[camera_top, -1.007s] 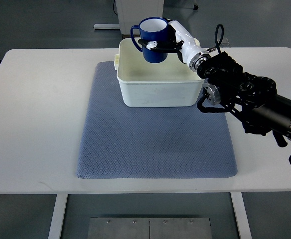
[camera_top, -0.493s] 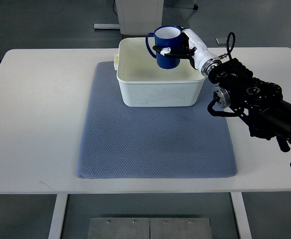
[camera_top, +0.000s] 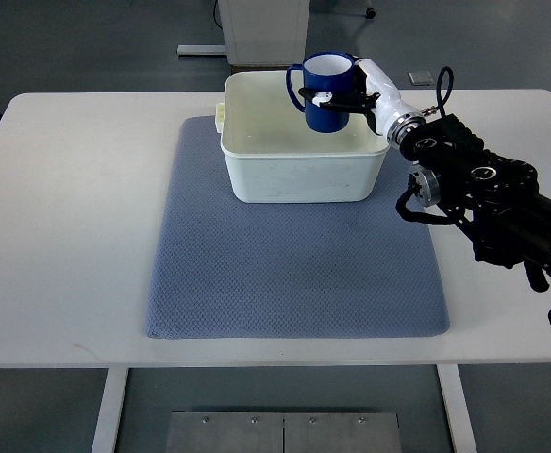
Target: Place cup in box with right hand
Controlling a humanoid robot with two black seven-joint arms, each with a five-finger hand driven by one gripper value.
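Top view, looking steeply down: a white table [camera_top: 68, 217] is seen with a blue-grey textured mat [camera_top: 294, 274] laid across its middle. A white rectangular box [camera_top: 299, 156] is set on the far part of the mat, its open top facing up and its inside showing pale and bare.

A blue cup [camera_top: 327, 92] with a white inside is held upright over the far right part of the box, near the box's far rim. Its handle is turned toward the left, away from the arm. The cup is gripped by the right hand [camera_top: 356, 90] (white-shelled, with dark fingers), whose fingers [camera_top: 318, 95] are wrapped around the cup's side at about mid-height. Whether the cup's base touches the box floor cannot be told.

The right arm [camera_top: 483, 203], black and bulky with exposed cables, is seen stretching from the picture's right edge, past the right side of the box, up to the hand.

Beyond the box, past the table's far edge, a white cabinet base [camera_top: 266, 28] is partly seen on a grey floor.
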